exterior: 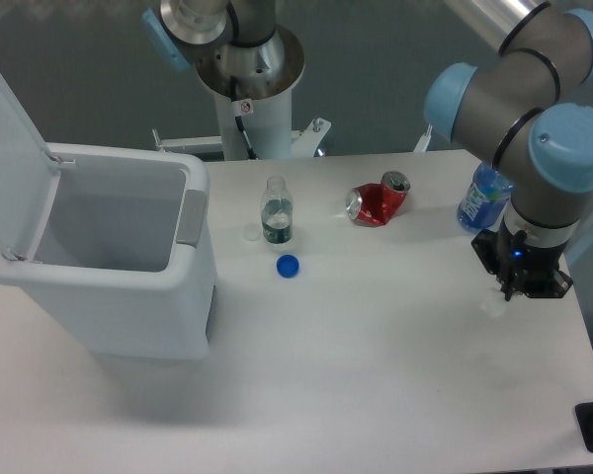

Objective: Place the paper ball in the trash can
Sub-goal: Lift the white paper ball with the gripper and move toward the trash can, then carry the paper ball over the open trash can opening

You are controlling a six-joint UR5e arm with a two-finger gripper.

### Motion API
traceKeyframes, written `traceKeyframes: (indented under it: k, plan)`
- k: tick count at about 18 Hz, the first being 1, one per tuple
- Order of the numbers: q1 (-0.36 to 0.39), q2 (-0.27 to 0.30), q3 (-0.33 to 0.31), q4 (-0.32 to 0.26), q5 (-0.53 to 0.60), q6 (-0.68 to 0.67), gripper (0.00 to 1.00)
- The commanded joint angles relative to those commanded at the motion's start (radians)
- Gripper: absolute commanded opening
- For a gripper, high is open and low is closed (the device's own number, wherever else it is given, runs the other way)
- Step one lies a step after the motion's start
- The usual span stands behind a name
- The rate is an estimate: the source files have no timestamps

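Observation:
The trash can [128, 316] stands at the left of the table with its lid [10, 158] swung up and open, and its inside looks empty. The paper ball [492, 305] is a small white wad near the table's right edge. My gripper [511, 292] points straight down right above and beside the ball, and one dark fingertip [508, 290] shows at the ball's upper right. The gripper body hides the jaws, so I cannot tell whether they are open or touching the ball.
A small clear bottle [277, 217] stands upright mid-table, with a blue cap [288, 266] in front of it. A crushed red can [378, 202] lies further right. A blue bottle [482, 197] stands behind my arm. The table's right edge is close to the gripper.

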State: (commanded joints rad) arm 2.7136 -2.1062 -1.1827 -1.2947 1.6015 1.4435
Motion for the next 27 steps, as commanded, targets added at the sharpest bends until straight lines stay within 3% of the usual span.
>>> traceKeyframes:
  k: [7,10,20,27]
  plan:
    - [-0.012,0.008,0.002,0.006,-0.009,-0.014,0.0]
    - [-0.041,0.047,0.0,0.008,-0.087,-0.04,0.0]
    - [-0.133,0.3,-0.152,0.009,-0.339,-0.325,0.0]
    - [-0.31,0.439,-0.248,0.034,-0.417,-0.526,0.0]
